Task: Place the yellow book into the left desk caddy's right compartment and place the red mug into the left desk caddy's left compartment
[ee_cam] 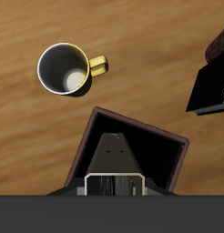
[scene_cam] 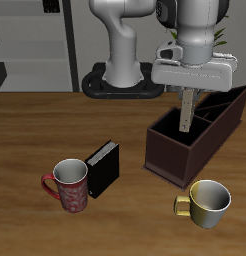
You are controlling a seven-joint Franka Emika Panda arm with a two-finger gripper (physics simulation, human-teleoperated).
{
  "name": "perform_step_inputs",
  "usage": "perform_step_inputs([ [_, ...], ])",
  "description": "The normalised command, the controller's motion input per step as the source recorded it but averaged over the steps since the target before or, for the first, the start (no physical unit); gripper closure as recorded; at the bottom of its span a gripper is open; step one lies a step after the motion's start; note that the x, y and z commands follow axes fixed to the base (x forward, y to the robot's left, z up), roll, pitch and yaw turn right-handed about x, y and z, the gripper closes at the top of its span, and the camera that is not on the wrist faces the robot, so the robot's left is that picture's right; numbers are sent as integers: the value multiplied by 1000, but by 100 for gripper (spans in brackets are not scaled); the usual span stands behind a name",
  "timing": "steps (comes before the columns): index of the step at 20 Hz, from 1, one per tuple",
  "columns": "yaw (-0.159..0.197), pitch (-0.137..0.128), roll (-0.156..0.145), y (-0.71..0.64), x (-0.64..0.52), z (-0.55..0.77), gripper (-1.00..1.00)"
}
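Gripper [scene_cam: 187, 112] hangs over the left desk caddy [scene_cam: 167, 155], right of frame centre in the exterior view. Clamped in its fingers: the yellow book [scene_cam: 185, 112], a thin tan slab held upright, lower edge dipping just inside the caddy's top. Wrist view looks straight down the book [ee_cam: 114, 157] into a dark squarish section, by my reading the right compartment [ee_cam: 168, 155]. Book not let go, so that half of the task looks close but unfinished.

Red mug [scene_cam: 70, 184] stands on the surface [scene_cam: 35, 120] at lower left of the exterior frame, well apart from the caddy, untouched. Its move to the left compartment [scene_cam: 217, 112] is all still to do.

Around: a black upright book [scene_cam: 102, 167] just beside the red mug, and a pale yellow mug [scene_cam: 208, 201] at lower right, near the caddy's low end. Neither blocks the drop. The black book may crowd the mug pick-up.
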Motion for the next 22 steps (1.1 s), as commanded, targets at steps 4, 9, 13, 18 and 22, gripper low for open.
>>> perform_step_inputs([
  [4, -4, 3, 23, 89, -60, -89, 100],
  [9, 8, 5, 10, 48, 9, -107, 100],
  [13, 5, 1, -1, -8, 29, -127, 100],
  [18, -7, 44, 5, -2, 95, -309, 100],
  [22, 12, 12, 3, 15, 28, -162, 100],
])
